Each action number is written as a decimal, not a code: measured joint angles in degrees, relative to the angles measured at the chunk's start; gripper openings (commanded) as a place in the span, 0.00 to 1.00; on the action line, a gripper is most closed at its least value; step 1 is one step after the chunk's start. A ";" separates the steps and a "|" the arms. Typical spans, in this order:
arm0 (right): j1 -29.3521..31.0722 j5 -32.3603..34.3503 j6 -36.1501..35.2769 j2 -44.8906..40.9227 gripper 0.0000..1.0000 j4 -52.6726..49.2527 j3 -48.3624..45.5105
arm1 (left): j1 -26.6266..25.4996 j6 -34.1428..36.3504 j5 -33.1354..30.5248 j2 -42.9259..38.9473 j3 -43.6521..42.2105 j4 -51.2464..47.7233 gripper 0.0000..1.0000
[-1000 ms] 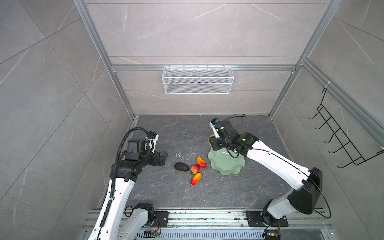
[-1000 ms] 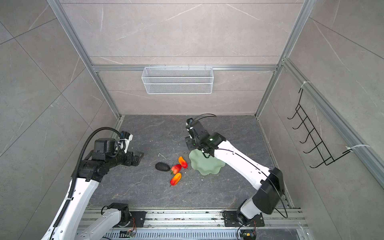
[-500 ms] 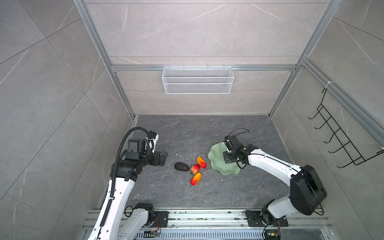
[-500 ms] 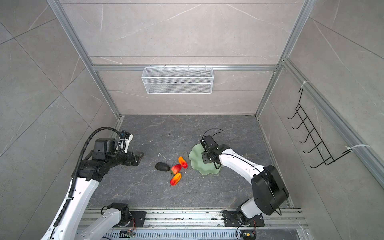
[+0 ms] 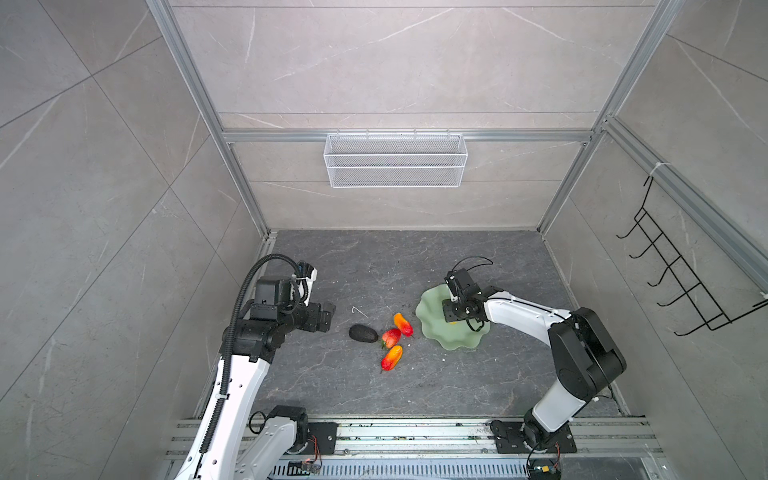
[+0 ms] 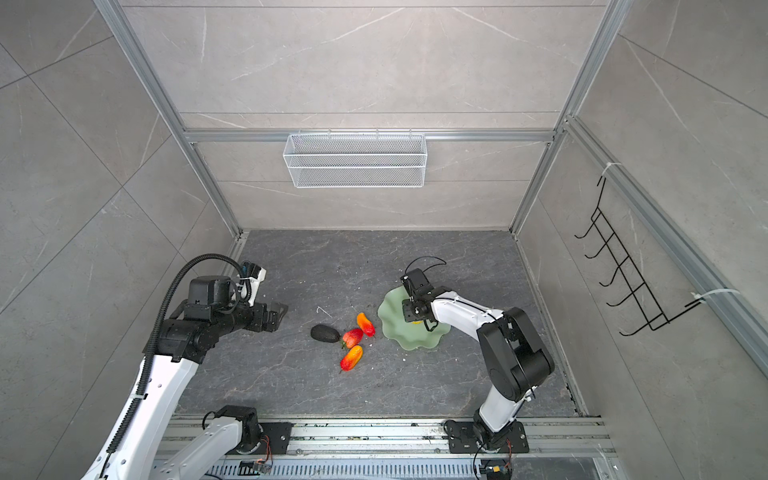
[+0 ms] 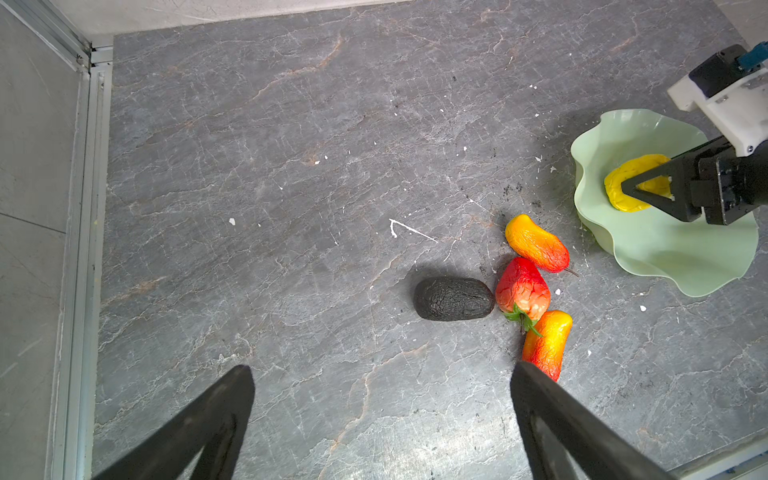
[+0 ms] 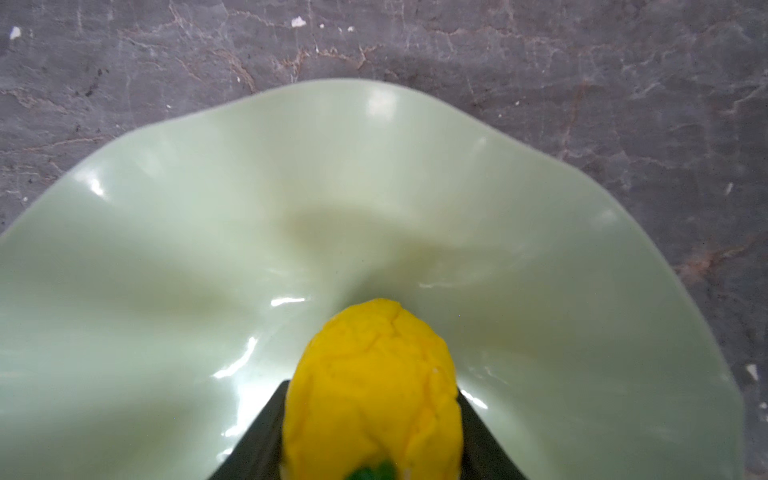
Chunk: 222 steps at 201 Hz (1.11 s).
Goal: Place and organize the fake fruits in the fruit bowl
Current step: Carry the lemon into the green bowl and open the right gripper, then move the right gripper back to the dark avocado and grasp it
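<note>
The pale green fruit bowl (image 5: 432,332) (image 8: 332,187) sits right of centre on the dark floor. My right gripper (image 5: 451,318) (image 8: 372,388) is low inside it, shut on the yellow fruit (image 8: 374,386) (image 7: 623,199), with a finger against each side. Left of the bowl lie the black avocado (image 5: 363,333) (image 7: 453,299), the red strawberry (image 5: 390,337) (image 7: 523,286) and two red-orange fruits (image 7: 537,244) (image 7: 547,340), close together. My left gripper (image 5: 328,316) (image 7: 380,374) hovers open left of the avocado, holding nothing.
A white wire basket (image 5: 395,160) hangs on the back wall, and a black hook rack (image 5: 681,286) on the right wall. Aluminium frame posts edge the floor. White crumbs and a small white scrap (image 7: 409,228) dot the floor.
My right gripper has come down from above the bowl's far rim into the bowl, carrying the yellow fruit. The left arm and the fruits on the floor have not moved.
</note>
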 measured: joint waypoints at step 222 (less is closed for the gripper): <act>27.93 -11.21 -8.04 13.64 1.00 -5.68 26.60 | 0.00 0.00 0.04 0.00 -0.04 0.17 1.00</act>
